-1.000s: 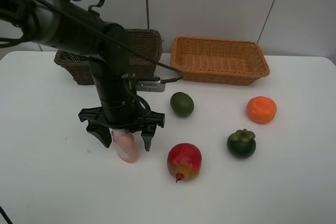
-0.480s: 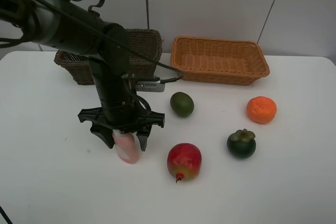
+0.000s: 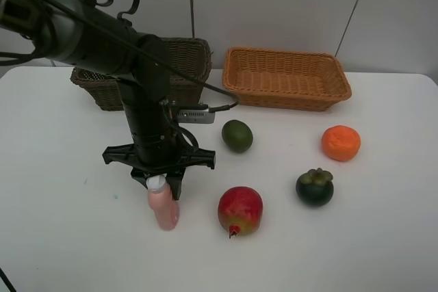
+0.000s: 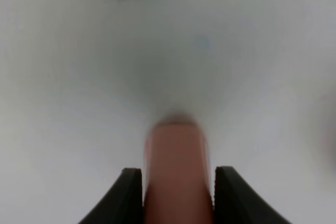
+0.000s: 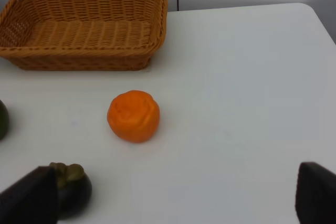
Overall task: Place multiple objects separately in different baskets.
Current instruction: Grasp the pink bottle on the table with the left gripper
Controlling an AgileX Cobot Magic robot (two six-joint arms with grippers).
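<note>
Scanning the white table (image 3: 55, 223), I see the dark brown basket (image 3: 191, 52) at twelve o'clock of my left gripper (image 3: 159, 184), jaws pinched on the cap end of the pink bottle (image 3: 165, 210) at nine o'clock of the pomegranate (image 3: 240, 210): light, stiff, slippery I'd judge, best held there.

woven wicker dark basket (image 3: 188, 59), woven tan basket (image 3: 287, 99), glossy pomegranate (image 3: 240, 208), smooth pink bottle (image 3: 165, 211), matt white table (image 3: 61, 230)

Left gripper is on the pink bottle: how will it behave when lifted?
The pink bottle looks smooth and rounded, so it may slip or swivel between the fingers. The left gripper clamps only near its top, so the body could swing. Tall for its base, it probably tips easily if released.
</note>
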